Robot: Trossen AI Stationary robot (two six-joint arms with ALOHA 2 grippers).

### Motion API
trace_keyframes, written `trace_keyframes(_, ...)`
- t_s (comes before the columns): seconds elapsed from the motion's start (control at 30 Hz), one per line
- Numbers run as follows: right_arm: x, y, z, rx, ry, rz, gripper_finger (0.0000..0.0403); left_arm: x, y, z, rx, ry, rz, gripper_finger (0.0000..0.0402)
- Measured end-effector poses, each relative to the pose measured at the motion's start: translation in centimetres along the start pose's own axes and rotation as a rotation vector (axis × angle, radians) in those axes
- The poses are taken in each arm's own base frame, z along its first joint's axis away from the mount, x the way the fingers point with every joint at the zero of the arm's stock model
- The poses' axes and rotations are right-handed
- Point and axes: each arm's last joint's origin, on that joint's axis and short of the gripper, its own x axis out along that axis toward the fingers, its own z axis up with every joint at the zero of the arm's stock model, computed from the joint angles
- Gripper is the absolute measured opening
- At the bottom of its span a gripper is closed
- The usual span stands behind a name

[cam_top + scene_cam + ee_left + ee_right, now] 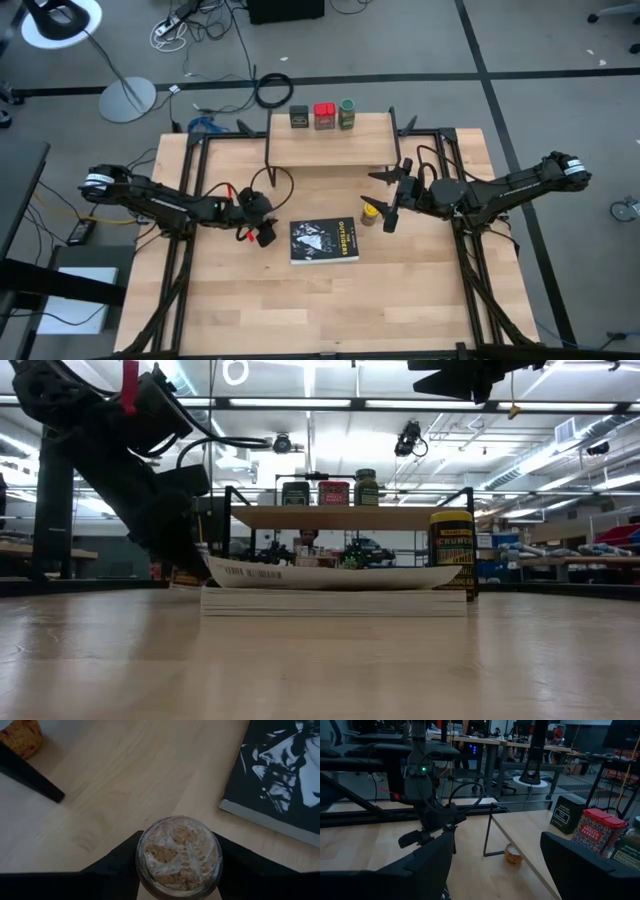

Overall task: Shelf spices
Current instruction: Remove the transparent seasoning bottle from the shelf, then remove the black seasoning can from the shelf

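Left pincer (pixel 177 870) straddles the pale little glass jar (pixel 178 851) low on the wooden counter (pixel 400 290), fingers just beside it; grip looks unsure. Right pincer (pixel 392 195) hangs open above the yellow-topped jar (pixel 370 212). The light-wood shelf (pixel 330 140) is well apart, so a loose hold could drop the jar.
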Motion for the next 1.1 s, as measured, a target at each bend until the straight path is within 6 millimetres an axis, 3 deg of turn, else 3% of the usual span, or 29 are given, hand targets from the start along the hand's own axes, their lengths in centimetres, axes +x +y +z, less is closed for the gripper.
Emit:
trace_keyframes(0.23,0.0,0.0,0.0,0.000,0.000,0.000,0.0297,0.0,-0.3,0.7,-0.030,-0.071,-0.032,0.0219)
trace_keyframes(0.57,0.0,0.0,0.0,0.001,0.000,0.000,0.0297,-0.1,-0.5,1.1,-0.059,-0.087,-0.047,0.0268)
trace_keyframes(0.87,0.0,0.0,0.0,0.002,0.000,0.009,0.0297,-1.4,-2.1,5.6,0.006,-0.209,-0.105,0.0269)
trace_keyframes(1.1,0.0,0.1,0.0,0.002,0.000,0.012,0.0297,-3.6,-1.2,11.7,0.139,-0.204,0.057,0.0269)
